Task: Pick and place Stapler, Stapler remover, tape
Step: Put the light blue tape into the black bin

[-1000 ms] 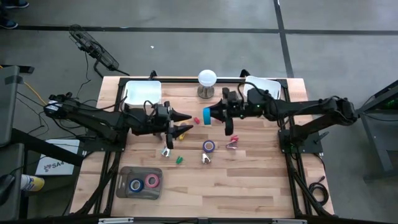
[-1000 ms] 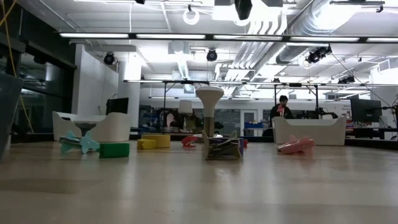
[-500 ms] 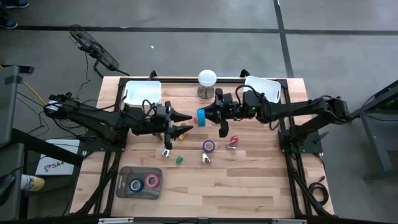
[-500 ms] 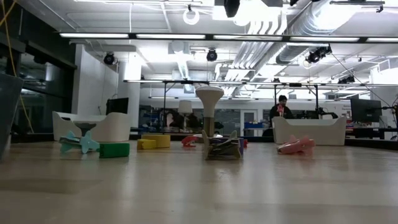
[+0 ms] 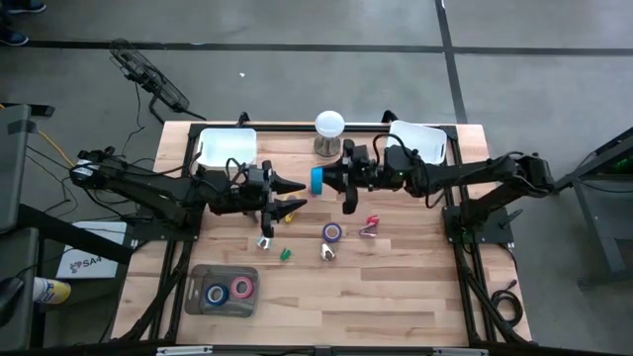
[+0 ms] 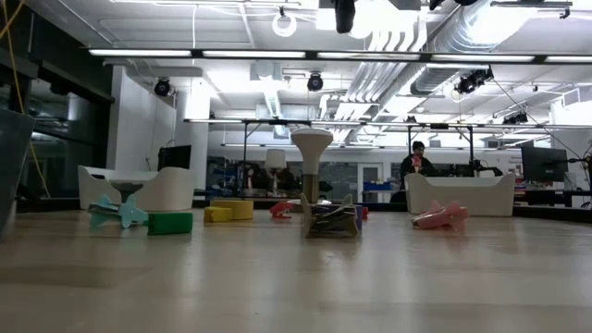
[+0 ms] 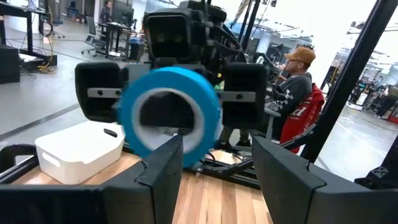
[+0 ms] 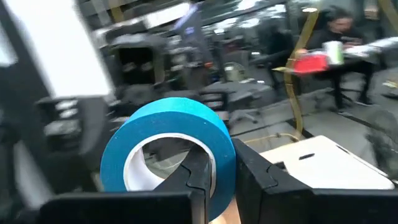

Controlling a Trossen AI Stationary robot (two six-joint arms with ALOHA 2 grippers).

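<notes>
The two pincers are facing each other above mid-counter; the right pincer, clamping a blue tape roll, is blocking the small gap before the spread left pincer. Below them, a purple roll and scattered small pieces are crowding the middle. The front right boards are lying bare.

The roll of tape in the right claw is showing bright blue with a white inner core. Both arms are looking black, claws included. The bench is showing pale wood in narrow planks. Two bins, one at each back corner, are appearing white. A grey tray is holding a blue roll and a pink roll. A purple roll is lying mid-bench, near a small green piece and a pinkish-red piece. The floor is looking grey.
</notes>
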